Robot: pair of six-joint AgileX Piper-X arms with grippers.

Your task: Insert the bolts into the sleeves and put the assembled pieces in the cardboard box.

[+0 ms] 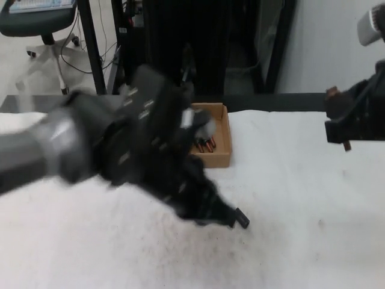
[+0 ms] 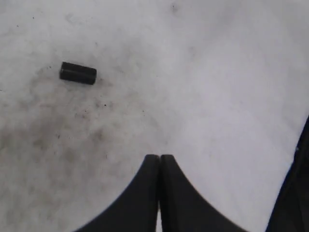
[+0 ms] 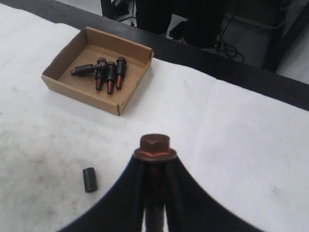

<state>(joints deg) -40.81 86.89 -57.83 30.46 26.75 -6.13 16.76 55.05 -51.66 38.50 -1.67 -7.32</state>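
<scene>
- Black cylindrical sleeve [image 2: 77, 73]: on its side on the white, fuzzy bench [image 2: 231, 72], apart from the cardboard box [image 3: 82, 95], on the arms' side.
- Left gripper [image 2: 159, 159]: fingers pressed together, empty; sleeve ahead and aside, nearer this arm.
- Right gripper [image 3: 154, 162]: fingers clamp a coppery hex-head bolt [image 3: 154, 145], shank seemingly across them.

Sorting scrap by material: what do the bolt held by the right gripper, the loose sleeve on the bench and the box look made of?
Bolt: probably metal, coppery-brown finish with a dull sheen on its hex head. Sleeve: matte black; blackened metal or plastic, the look leaves it open. Cardboard box: plain brown cardboard, matte, with thin folded walls.
</scene>
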